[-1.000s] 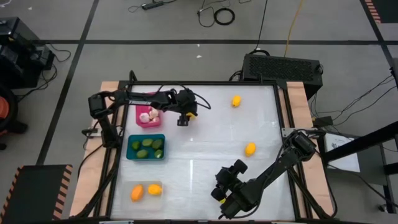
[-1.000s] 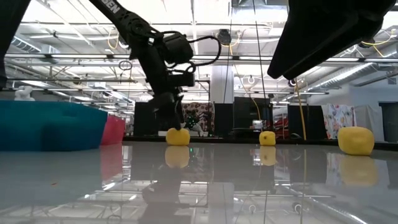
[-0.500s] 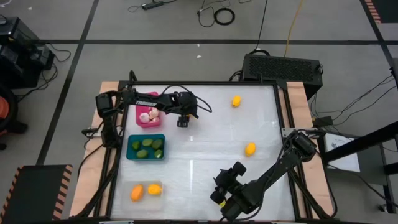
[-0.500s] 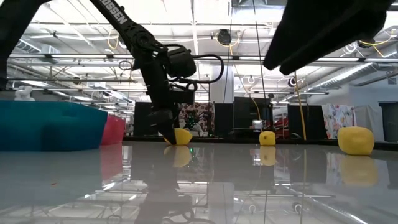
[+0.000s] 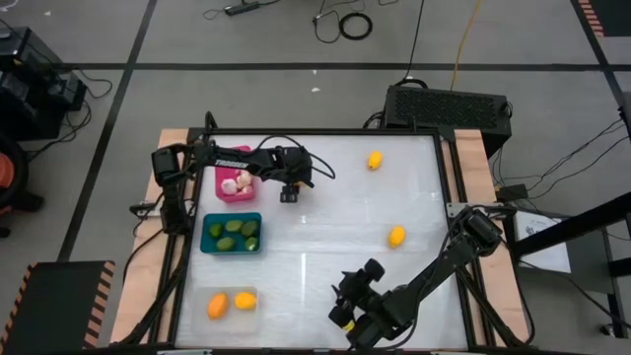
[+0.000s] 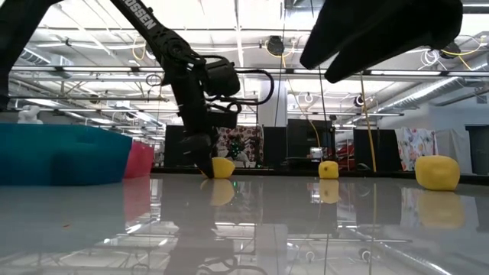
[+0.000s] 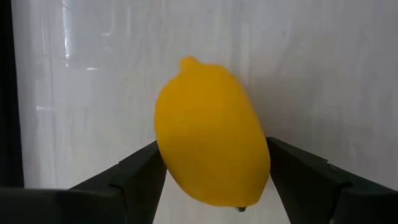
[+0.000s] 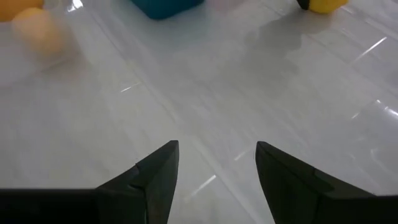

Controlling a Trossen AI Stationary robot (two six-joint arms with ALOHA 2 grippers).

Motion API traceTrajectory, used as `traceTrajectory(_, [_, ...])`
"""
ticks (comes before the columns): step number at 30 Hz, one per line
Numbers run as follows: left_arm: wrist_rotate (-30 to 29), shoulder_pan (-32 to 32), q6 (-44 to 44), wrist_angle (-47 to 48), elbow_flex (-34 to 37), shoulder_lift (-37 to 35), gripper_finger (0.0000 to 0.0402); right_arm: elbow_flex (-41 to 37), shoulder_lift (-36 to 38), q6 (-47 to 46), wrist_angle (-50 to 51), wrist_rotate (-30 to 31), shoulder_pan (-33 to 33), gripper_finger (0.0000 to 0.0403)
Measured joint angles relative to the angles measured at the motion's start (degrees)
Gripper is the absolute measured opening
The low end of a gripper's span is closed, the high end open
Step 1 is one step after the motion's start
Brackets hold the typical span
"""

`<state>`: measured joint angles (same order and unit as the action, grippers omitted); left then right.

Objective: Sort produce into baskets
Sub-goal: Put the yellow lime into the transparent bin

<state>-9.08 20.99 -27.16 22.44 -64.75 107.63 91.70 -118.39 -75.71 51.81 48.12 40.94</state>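
Note:
My left gripper stands low over the table just right of the pink basket, part open around a yellow oval fruit, which also shows in the low view. My right gripper hangs open and empty over the near middle of the table. The pink basket holds pale bulbs. The teal basket holds dark green ovals. The clear basket holds two orange fruits. Two more yellow fruits lie loose on the table, one at the far side and one at the right. My left gripper has the yellow fruit between its two fingers, one on each long side, toward the fruit's near end. The fingers come steeply from above and lie along the fruit. The fruit's underside rests on the table.
The three baskets stand in a column along the table's left side. The table's middle is bare white surface. A black box sits beyond the far edge. In the low view the two loose fruits lie at the right.
My left gripper has shifted a little toward the table's left edge and lowered around the yellow fruit, which has stayed on the table. My right gripper has drifted toward the table's left and near edges, staying open.

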Motion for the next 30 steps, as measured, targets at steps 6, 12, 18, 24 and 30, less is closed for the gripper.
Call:
traceTrajectory(6, [0.00,-0.02,1.31,1.45,-0.04,0.00,0.0253,0.00,0.00,3.25,-2.89,-0.01,0.50,0.0205])
traceTrajectory(12, [0.00,0.00,1.30,1.41,-0.04,0.00,0.0251,0.00,0.00,5.95,-3.62,-0.02,0.44,0.0205])
traceTrajectory(18, [2.92,0.08,1.22,0.15,-0.01,0.00,0.0251,0.00,0.00,6.48,-3.62,-0.07,0.42,0.0205])
traceTrajectory(24, [6.07,0.00,1.25,-0.81,0.00,0.00,0.0251,0.00,0.00,6.34,-3.62,-0.12,0.34,0.0205])
traceTrajectory(30, [6.51,-0.13,1.38,-0.85,0.00,0.00,0.0251,0.00,0.00,5.93,-3.76,-0.18,0.29,0.0205])
